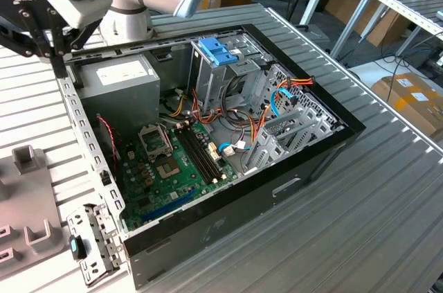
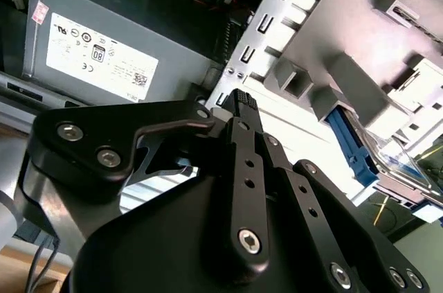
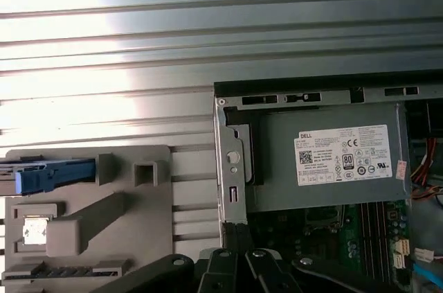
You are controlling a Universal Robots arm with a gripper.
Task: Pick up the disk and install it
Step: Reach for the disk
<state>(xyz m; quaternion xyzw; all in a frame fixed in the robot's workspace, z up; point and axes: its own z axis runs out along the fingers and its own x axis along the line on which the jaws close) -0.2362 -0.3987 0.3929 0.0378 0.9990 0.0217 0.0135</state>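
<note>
The disk (image 2: 405, 168) is a silver-grey drive with a light-blue carrier rail (image 2: 351, 146). It rests in a grey fixture (image 2: 360, 92) beside the computer case. In the first wrist view the disk (image 3: 48, 176) stands edge-on in a slot of that fixture (image 3: 90, 237). My gripper (image 1: 55, 54) hangs over the case's corner by the power supply (image 1: 114, 78), apart from the disk. In both wrist views its black fingers meet, tips together (image 2: 239, 102) (image 3: 237, 234), shut with nothing held.
The open computer case (image 1: 332, 147) lies on a ribbed metal table (image 1: 387, 224), with the motherboard (image 1: 173, 161), cables and a drive cage with a blue latch (image 1: 218, 50) inside. A perforated side rail (image 1: 86, 147) runs along the case's edge toward the fixture (image 1: 21, 196).
</note>
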